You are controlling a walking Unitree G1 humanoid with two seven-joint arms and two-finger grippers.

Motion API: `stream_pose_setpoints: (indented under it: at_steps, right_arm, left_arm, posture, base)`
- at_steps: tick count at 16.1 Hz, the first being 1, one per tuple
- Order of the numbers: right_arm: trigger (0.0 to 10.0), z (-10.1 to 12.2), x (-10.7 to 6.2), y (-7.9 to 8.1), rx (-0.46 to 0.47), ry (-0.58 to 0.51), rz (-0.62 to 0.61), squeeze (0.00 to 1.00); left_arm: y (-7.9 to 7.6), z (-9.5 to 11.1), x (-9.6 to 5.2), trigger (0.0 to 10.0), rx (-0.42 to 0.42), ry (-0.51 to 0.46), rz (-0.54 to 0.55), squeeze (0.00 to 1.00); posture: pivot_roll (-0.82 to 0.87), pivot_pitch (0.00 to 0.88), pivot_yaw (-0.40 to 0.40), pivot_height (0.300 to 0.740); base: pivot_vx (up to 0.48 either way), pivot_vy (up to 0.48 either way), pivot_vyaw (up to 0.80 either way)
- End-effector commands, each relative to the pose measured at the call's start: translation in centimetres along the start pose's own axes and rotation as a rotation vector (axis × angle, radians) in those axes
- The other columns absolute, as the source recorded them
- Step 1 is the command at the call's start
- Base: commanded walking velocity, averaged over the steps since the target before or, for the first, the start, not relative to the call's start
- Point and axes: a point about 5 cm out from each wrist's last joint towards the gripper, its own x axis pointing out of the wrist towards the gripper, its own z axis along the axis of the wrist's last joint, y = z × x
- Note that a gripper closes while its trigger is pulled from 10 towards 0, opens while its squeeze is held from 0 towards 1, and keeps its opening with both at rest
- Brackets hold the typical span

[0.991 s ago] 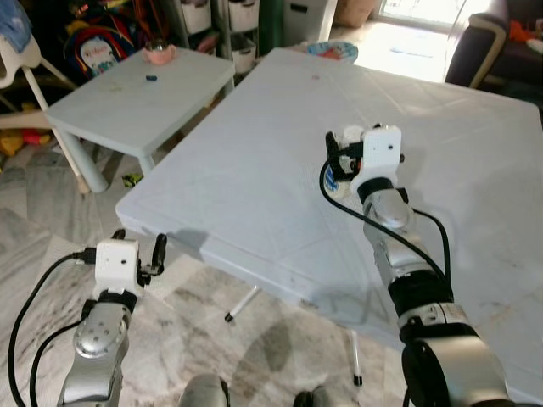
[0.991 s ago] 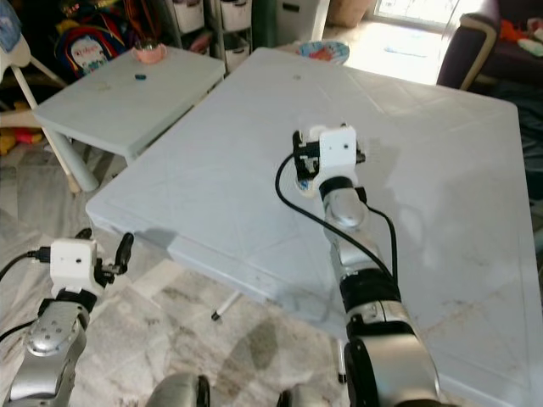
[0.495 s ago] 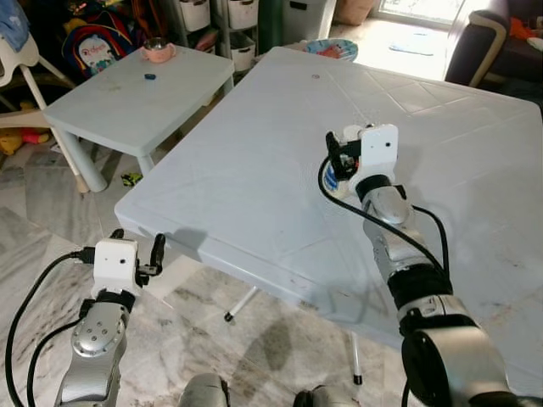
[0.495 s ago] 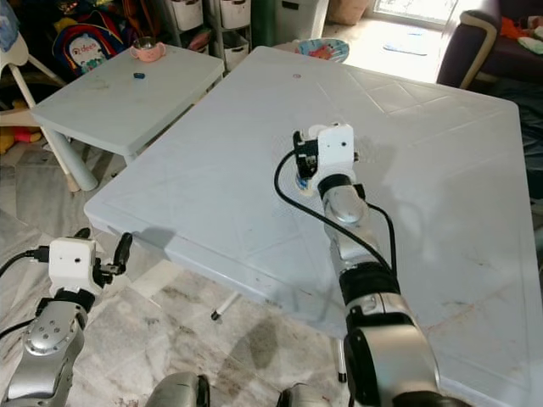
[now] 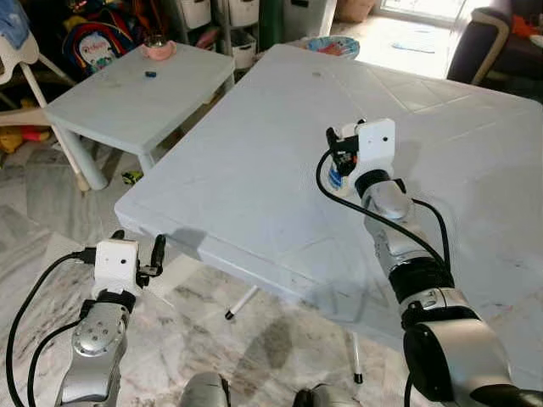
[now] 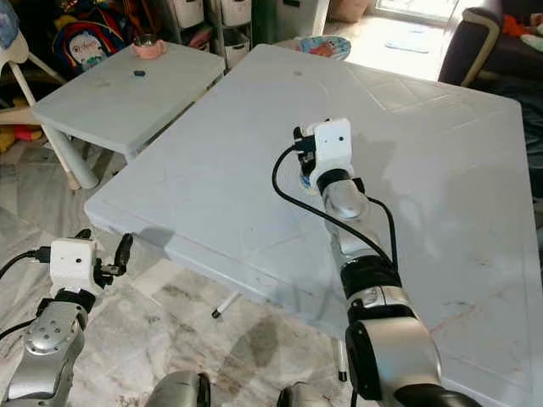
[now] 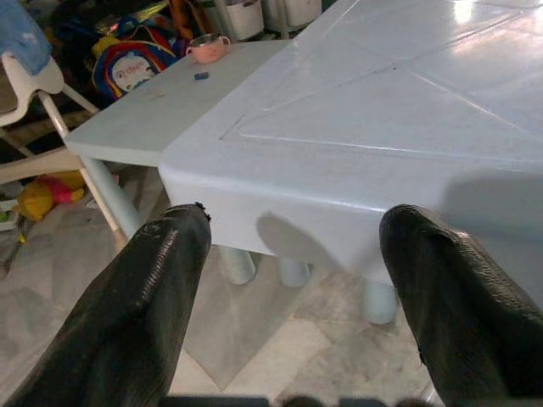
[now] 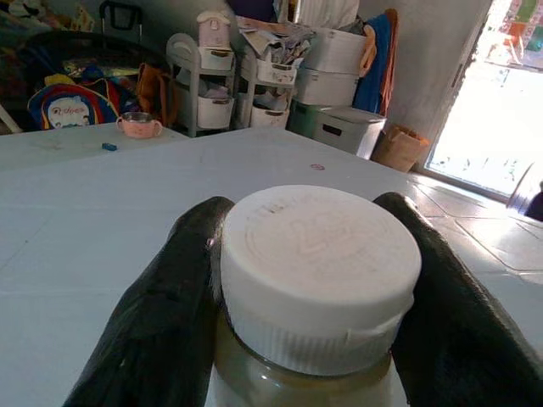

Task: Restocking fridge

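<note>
A small jar [image 8: 318, 254] with a white screw lid and pale contents sits between the fingers of my right gripper [image 5: 340, 163], which is shut on it just below the lid. Gripper and jar are over the middle of the big white table [image 5: 254, 153], and the jar [image 5: 338, 178] is low above the top. I cannot tell whether it touches the table. My left gripper [image 7: 293, 246] hangs open and empty beside the table's near left corner, about level with the tabletop [image 7: 407, 110].
A low white side table [image 5: 127, 93] at the left carries a pink cup [image 5: 159, 48] and a small blue piece [image 5: 151, 75]. Behind it are a backpack [image 5: 92, 47] and storage drawers. A patterned plate [image 5: 333, 46] lies at the big table's far edge. A dark armchair [image 5: 492, 42] stands at the right.
My right gripper with the jar has barely moved. The left arm has not moved.
</note>
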Motion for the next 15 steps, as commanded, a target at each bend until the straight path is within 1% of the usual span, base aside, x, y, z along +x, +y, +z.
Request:
stream_pose_setpoints:
  at_steps: [1, 2, 3, 5, 7, 8, 9, 10, 11, 12, 13, 15]
  right_arm:
    - [0.0, -0.3, -0.3, -0.4, -0.020, 0.004, -0.001, 0.00]
    - [0.0, -0.5, -0.5, -0.5, -0.042, 0.002, 0.005, 0.00]
    - [0.0, -0.8, -0.9, -0.6, -0.056, 0.003, 0.011, 0.00]
    - [0.0, -1.3, -1.6, -0.3, -0.051, 0.009, 0.025, 0.00]
    - [0.0, -1.0, -2.4, 0.7, -0.013, -0.036, 0.066, 0.00]
    - [0.0, -1.0, -3.1, 1.4, -0.002, -0.048, 0.087, 0.00]
    - [1.7, -1.1, -3.9, 2.2, 0.032, -0.048, 0.101, 0.00]
    - [10.0, -1.1, -4.3, 2.7, 0.049, -0.051, 0.111, 0.00]
    - [10.0, -0.7, -5.7, 4.5, 0.094, -0.090, 0.214, 0.00]
    - [10.0, -0.4, -6.4, 5.3, 0.095, -0.107, 0.263, 0.00]
    - [10.0, -0.4, -6.9, 5.7, 0.111, -0.100, 0.282, 0.00]
    - [10.0, -0.5, -7.5, 5.9, 0.138, -0.088, 0.287, 0.00]
  left_arm:
    - [0.8, 0.0, -0.1, 10.0, 0.047, 0.012, 0.048, 0.00]
    - [1.3, 0.0, 0.1, 10.0, 0.053, 0.014, 0.078, 0.00]
    - [1.8, 0.1, 0.3, 10.0, 0.040, 0.008, 0.089, 0.00]
    - [2.5, 0.1, 0.3, 10.0, 0.044, 0.020, 0.090, 0.00]
    - [2.9, 0.3, 0.3, 10.0, 0.078, 0.019, 0.066, 0.00]
    - [3.2, 0.6, 0.2, 10.0, 0.072, 0.014, 0.080, 0.00]
    - [3.5, 0.7, 0.1, 10.0, 0.060, 0.018, 0.099, 0.00]
    - [3.5, 0.6, 0.0, 10.0, 0.041, 0.026, 0.108, 0.00]
    - [2.6, 0.3, -0.4, 10.0, 0.009, 0.039, 0.095, 0.00]
    - [2.0, 0.3, -0.6, 10.0, 0.009, 0.038, 0.080, 0.00]
    - [1.2, 0.1, -0.8, 10.0, -0.011, 0.039, 0.080, 0.00]
    - [0.2, 0.0, -1.1, 10.0, -0.054, 0.044, 0.101, 0.00]
  posture:
    - [0.18, 0.083, 0.006, 0.740]
    - [0.18, 0.081, 0.003, 0.740]
    - [0.18, 0.077, 0.000, 0.740]
    - [0.17, 0.068, 0.001, 0.740]
    - [0.17, 0.066, 0.008, 0.740]
    - [0.16, 0.066, 0.009, 0.740]
    - [0.16, 0.065, 0.007, 0.740]
    - [0.16, 0.063, 0.006, 0.740]
    - [0.17, 0.053, 0.004, 0.740]
    - [0.17, 0.045, 0.002, 0.740]
    - [0.16, 0.032, -0.002, 0.740]
    - [0.14, 0.018, -0.004, 0.740]
  base:
    - [0.000, 0.000, 0.00]
    - [0.000, 0.000, 0.00]
    - [0.000, 0.000, 0.00]
    - [0.000, 0.000, 0.00]
    - [0.000, 0.000, 0.00]
    - [0.000, 0.000, 0.00]
    - [0.000, 0.000, 0.00]
    - [0.000, 0.000, 0.00]
    - [0.000, 0.000, 0.80]
    - [0.000, 0.000, 0.80]
    - [0.000, 0.000, 0.80]
    - [0.000, 0.000, 0.80]
